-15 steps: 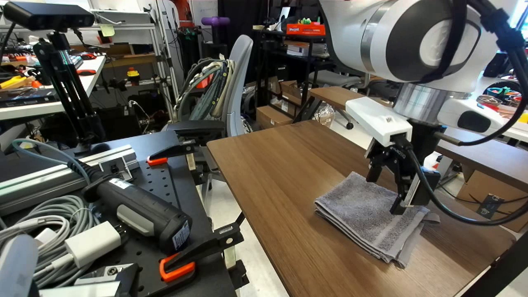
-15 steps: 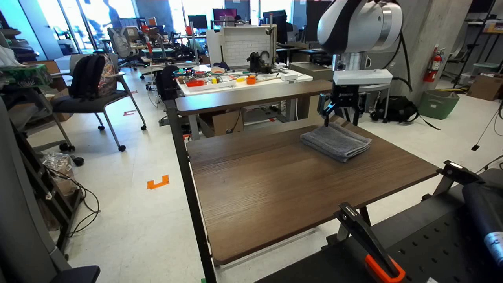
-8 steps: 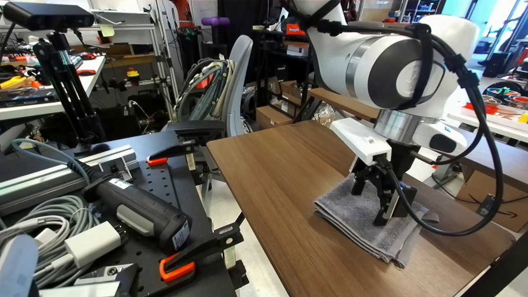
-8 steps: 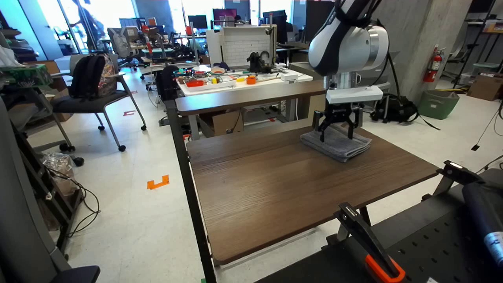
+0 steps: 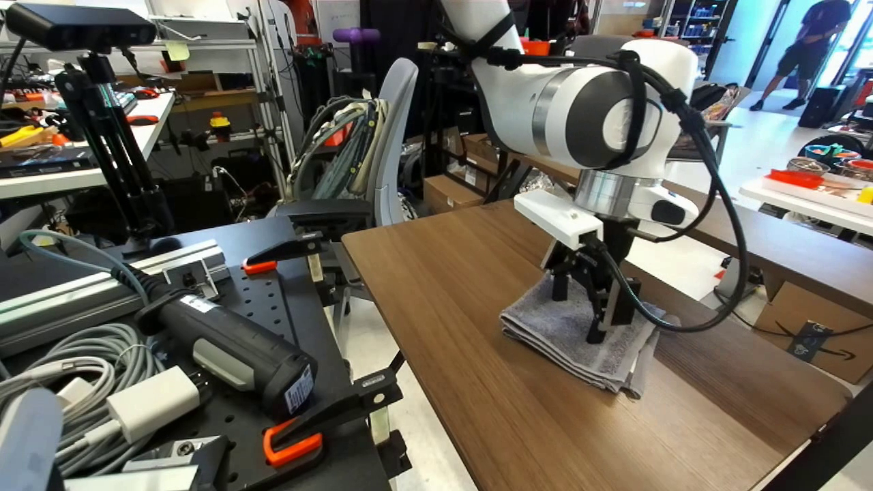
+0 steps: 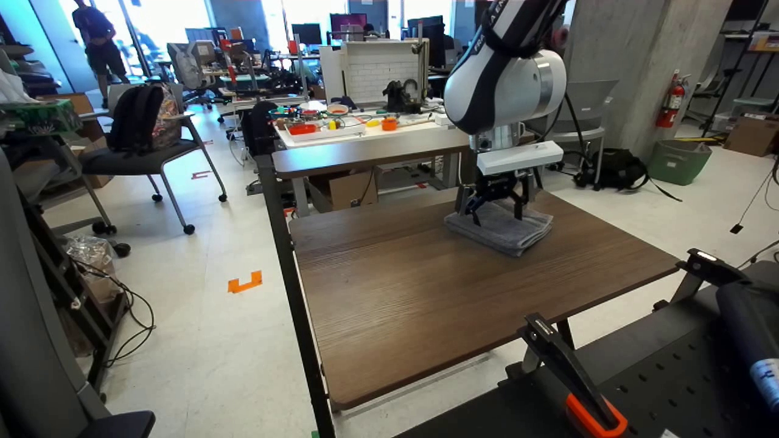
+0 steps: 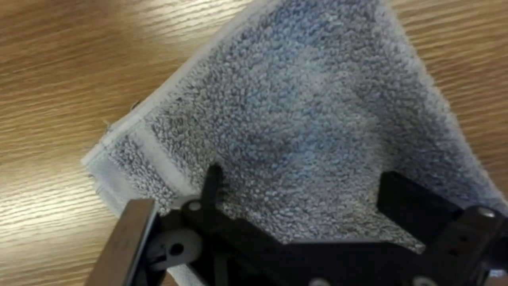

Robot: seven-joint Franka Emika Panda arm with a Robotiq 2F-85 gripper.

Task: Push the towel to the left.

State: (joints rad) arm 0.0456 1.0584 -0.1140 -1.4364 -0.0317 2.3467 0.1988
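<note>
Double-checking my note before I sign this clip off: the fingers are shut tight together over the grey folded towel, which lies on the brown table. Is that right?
Not quite: the fingers are not shut together. The wrist view shows them spread apart over the grey folded towel, which does lie on the brown table.

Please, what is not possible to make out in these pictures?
Upper corner of the towel, wrist view: cut off by the top edge.
Its lower part, wrist view: mostly covered by the tool.
Head of the person, exterior view 1: beyond the top edge.
Print on a white label, in an exterior view: too small to read.
</note>
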